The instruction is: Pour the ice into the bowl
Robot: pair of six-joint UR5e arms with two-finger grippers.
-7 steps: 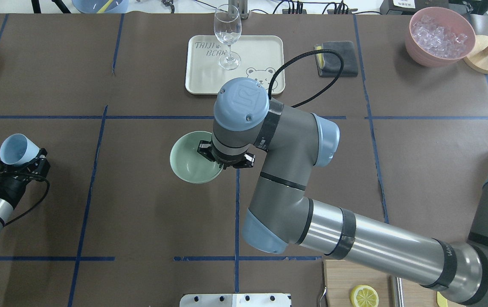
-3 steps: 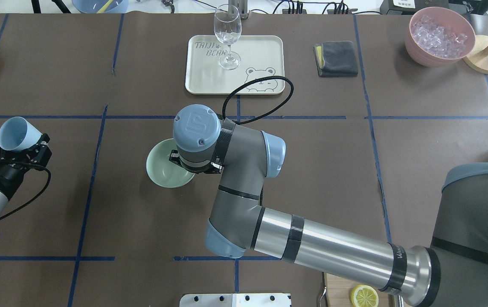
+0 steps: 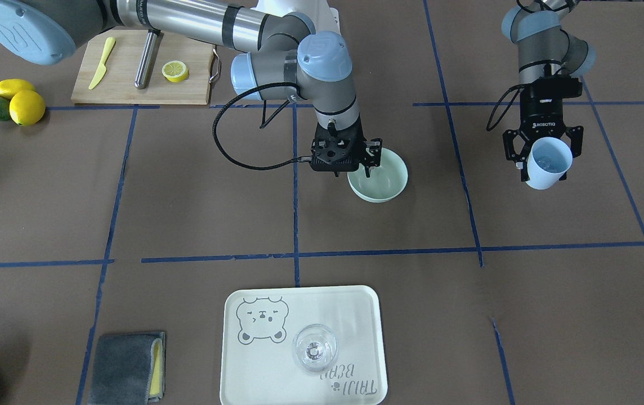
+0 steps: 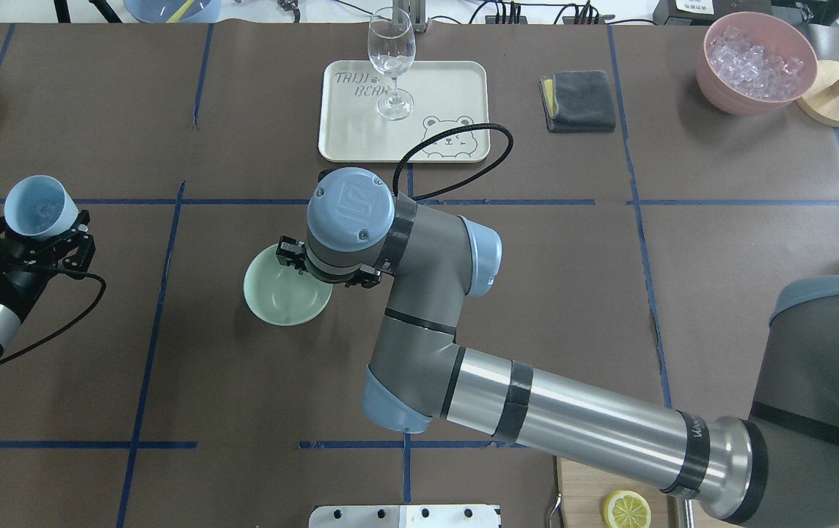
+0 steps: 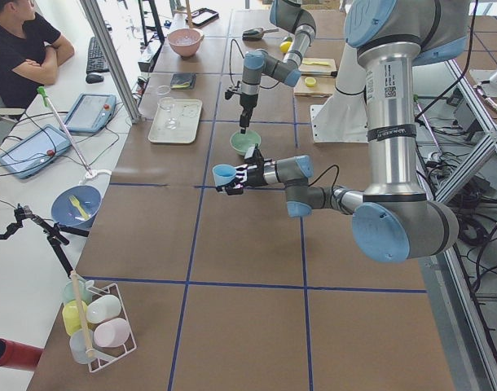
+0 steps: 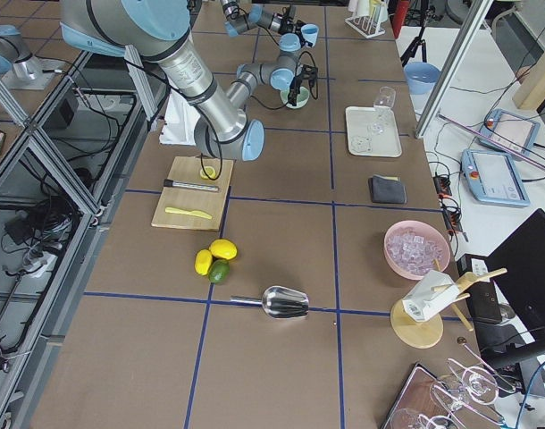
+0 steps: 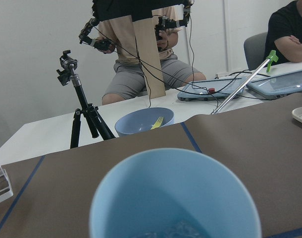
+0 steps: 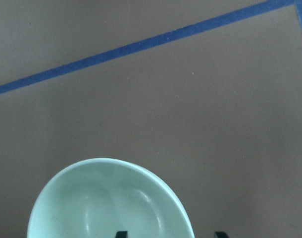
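From the front, the left gripper (image 3: 545,159) is clamped round the cup (image 3: 548,169), held well tilted, well clear of the bowl (image 3: 385,184), with the ice (image 3: 550,163) still inside before the pour; the right gripper (image 3: 368,167) stands at the bowl's rim on the side away from the cup, probably to steady or place it within the left arm's reach; from overhead, the cup (image 4: 38,209) is out at the left edge and the bowl (image 4: 279,297) half shows from under the right wrist, with open table between them (the pour is not yet begun); from the left end, cup (image 5: 224,173) and bowl (image 5: 246,142) look nearer together, though apart; from the right end both are too small to judge; the left wrist looks into the cup (image 7: 176,198), a little ice (image 7: 176,231) low inside; the right wrist shows the bowl (image 8: 106,203) without ice, one fingertip (image 8: 121,234) inside the rim, the other outside, jaws part-way apart; I cannot tell whether they pinch the wall.
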